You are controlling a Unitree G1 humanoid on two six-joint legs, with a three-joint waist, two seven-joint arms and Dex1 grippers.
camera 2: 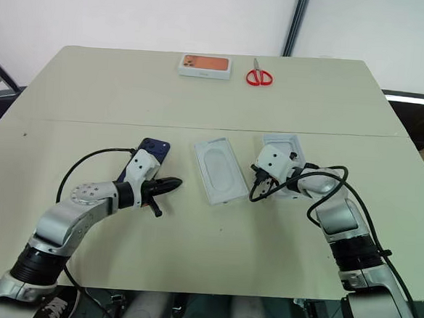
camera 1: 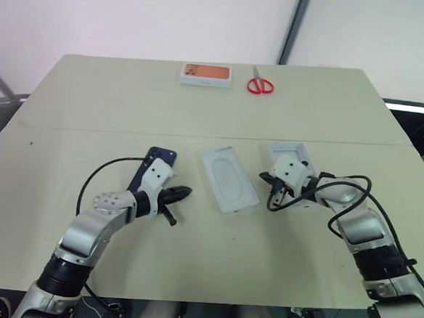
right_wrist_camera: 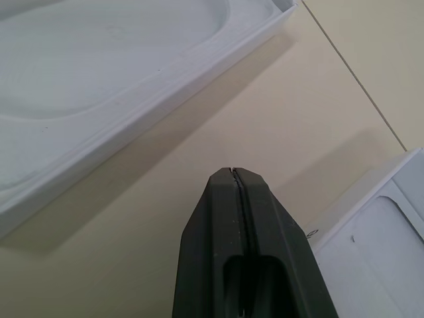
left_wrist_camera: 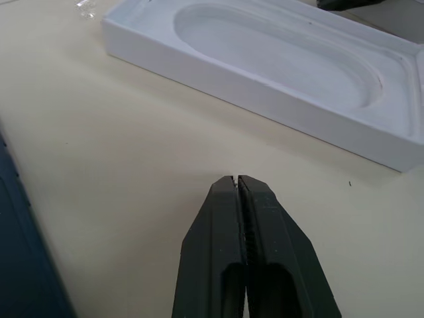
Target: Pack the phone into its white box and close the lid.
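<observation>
The dark navy phone (camera 1: 161,156) lies flat on the table at the left, partly hidden under my left wrist. My left gripper (camera 1: 185,193) is shut and empty, low over bare table between the phone and the white box (camera 1: 229,179). The box is a shallow tray with an oval recess, lying open at the centre. In the left wrist view the box (left_wrist_camera: 265,99) is just beyond the closed fingertips (left_wrist_camera: 236,180). The lid (camera 1: 285,149) lies hollow side up to the right of the box. My right gripper (camera 1: 263,178) is shut and empty, between the box and the lid.
A white box with an orange phone picture (camera 1: 205,74) and red scissors (camera 1: 260,84) lie at the far edge of the table. A seam (camera 1: 90,129) runs across the tabletop behind the work area. Bare table stretches in front of the box.
</observation>
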